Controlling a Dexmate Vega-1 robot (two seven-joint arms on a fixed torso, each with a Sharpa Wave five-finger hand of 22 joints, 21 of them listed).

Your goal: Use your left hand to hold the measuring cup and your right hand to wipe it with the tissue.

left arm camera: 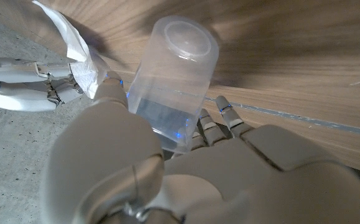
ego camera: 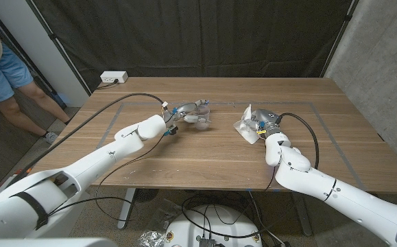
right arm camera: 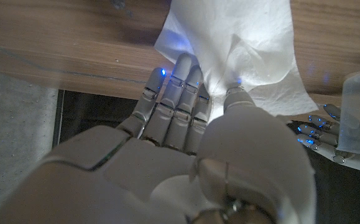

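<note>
Clear, unmarked measuring cup in left hand; right hand holds tissue.

Both arms are glossy white, built from rounded shell segments with dark seams at the joints. A black cable runs along the left arm to its wrist, and another black cable loops by the right wrist. The left hand and right hand have pale grey segmented fingers with small blue lights glowing at the tips
</note>
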